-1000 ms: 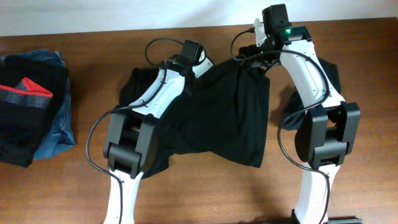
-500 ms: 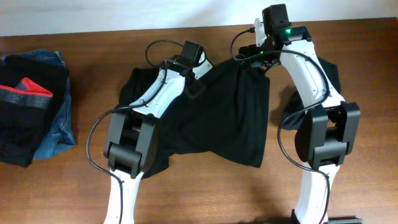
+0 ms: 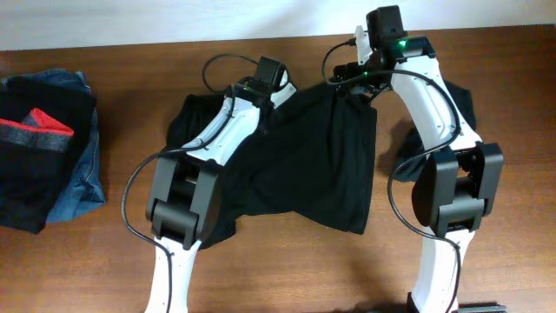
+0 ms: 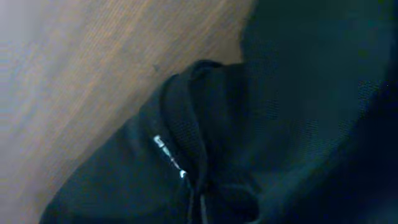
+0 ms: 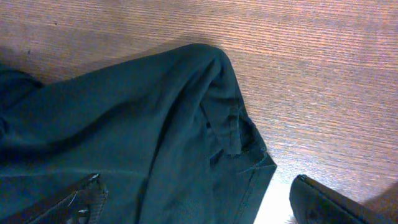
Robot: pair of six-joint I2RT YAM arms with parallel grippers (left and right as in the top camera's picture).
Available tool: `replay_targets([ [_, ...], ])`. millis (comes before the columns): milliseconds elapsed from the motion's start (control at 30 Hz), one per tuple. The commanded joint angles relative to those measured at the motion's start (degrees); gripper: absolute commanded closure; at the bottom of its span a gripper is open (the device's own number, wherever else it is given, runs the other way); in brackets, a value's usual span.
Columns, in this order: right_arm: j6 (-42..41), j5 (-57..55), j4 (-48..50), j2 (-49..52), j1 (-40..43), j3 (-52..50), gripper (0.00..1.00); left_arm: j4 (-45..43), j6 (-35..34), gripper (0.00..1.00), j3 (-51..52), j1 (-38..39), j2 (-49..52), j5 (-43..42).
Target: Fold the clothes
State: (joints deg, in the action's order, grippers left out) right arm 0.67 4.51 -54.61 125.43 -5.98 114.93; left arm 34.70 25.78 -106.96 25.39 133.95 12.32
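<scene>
The left fingers [image 3: 276, 97] popped open, then snapped shut on the shirt [image 3: 313, 165] at its far edge (a better pinch, I think). It lies spread across the middle of the desk [image 3: 287, 269]. The right fingers [image 5: 323, 202] hang wide open over its corner, so no folding yet.

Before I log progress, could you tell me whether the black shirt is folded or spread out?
Spread out, not folded: the black shirt lies wide and rumpled on the table.

You're at a lab-style robot bench: left arm [image 3: 217, 139] and right arm [image 3: 434, 96] over a wooden table [image 3: 304, 269] (pale wall [image 3: 174, 17] beyond the right pincer [image 3: 347, 83]).
</scene>
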Motion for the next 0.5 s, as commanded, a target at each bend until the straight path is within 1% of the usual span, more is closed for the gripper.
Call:
replay_targets([
  [0,-0.1,-0.1,0.2,0.0,0.5,0.1,0.01,-0.9,-2.2,0.99,-3.1,-0.7,0.6,10.1],
  [67,-0.1,-0.1,0.0,0.0,0.5,0.1,0.01,-0.8,-2.6,0.99,-6.1,-1.7,0.6,12.6],
  [133,-0.1,-0.1,0.0,0.0,0.5,0.1,0.01,-0.9,-2.7,1.0,-10.2,-3.8,0.6,12.8],
  [200,-0.1,-0.1,0.0,0.0,0.5,0.1,0.01,-2.2,-4.7,0.99,-13.8,-6.8,0.6,12.8],
  [233,-0.1,-0.1,0.0,0.0,0.5,0.1,0.02,-2.7,-5.1,1.0,-14.5,-7.5,0.6,12.8],
  [333,-0.1,0.0,-0.1,0.0,0.5,0.1,0.01,-8.0,-5.6,0.99,-15.1,-11.3,0.6,12.5],
  [467,-0.1,0.0,0.0,0.0,0.5,0.1,0.01,-11.4,-5.6,1.0,-15.1,-14.3,1.1,8.3],
])
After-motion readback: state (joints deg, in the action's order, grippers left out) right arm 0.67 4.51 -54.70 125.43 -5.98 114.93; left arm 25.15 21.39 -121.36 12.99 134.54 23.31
